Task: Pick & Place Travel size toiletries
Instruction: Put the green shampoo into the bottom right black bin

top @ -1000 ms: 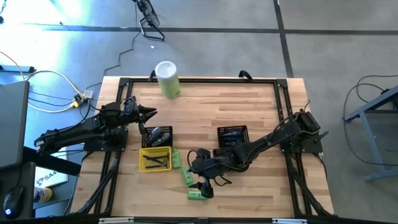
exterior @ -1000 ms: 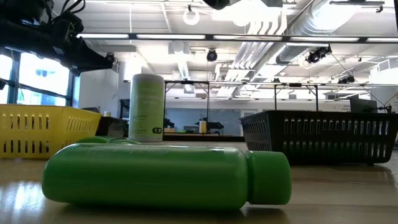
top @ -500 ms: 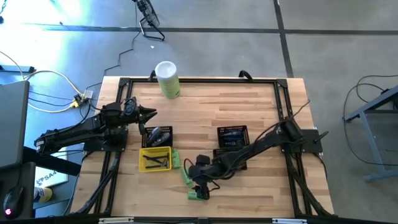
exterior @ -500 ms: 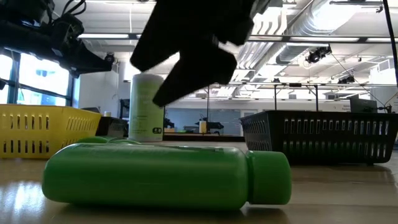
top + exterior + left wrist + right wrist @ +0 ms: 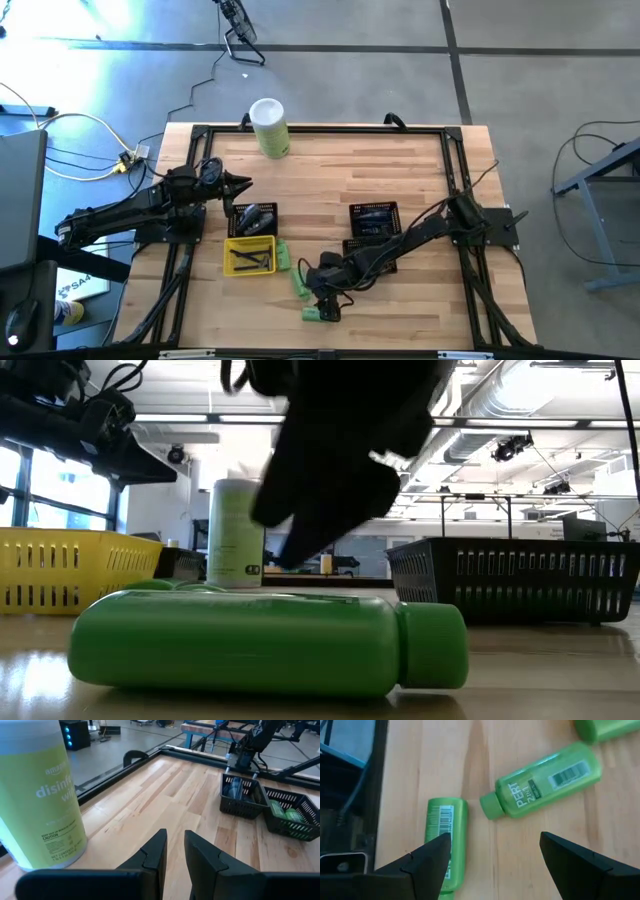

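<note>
several small bright green plastic bottles [image 5: 542,779] lie loose on the wooden table [image 5: 400,160]. right end effector [image 5: 492,865], fingers apart, hovers over them; left end effector [image 5: 174,851], nearly together, waits empty.

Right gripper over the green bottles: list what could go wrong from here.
1. The right gripper, open, hangs between two lying bottles, the near bottle and the PERT bottle; closing off-centre could pinch one by its edge and let it slip.
2. The bottles lie close together, so one finger may knock the neighbour and roll it.
3. The near bottle lies by the table's edge frame; a push could send it against that.
</note>
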Motion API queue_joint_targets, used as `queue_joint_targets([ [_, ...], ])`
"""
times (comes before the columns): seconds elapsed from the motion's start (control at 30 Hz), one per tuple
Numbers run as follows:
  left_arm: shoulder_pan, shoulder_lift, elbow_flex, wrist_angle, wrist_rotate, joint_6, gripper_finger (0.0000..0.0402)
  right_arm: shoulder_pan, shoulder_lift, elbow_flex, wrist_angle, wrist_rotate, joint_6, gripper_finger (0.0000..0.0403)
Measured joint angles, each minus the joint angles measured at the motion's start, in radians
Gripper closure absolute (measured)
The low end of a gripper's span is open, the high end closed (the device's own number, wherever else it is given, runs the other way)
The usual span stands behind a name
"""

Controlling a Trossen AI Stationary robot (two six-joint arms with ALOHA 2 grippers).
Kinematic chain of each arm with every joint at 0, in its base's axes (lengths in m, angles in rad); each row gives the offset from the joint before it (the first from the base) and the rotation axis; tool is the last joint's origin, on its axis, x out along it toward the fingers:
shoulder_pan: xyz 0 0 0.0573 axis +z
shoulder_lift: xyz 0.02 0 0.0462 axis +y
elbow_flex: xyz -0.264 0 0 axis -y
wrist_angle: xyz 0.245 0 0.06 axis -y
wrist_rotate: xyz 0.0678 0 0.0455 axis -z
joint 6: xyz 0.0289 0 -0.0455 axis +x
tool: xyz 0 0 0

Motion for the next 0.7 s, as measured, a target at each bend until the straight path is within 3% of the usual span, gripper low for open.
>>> queue_joint_targets([
  [0.7,0.0,0.0,0.0,-0.02,0.0,0.0,0.0339,0.058,0.076,-0.002,0.077,0.031,0.127,0.0103],
])
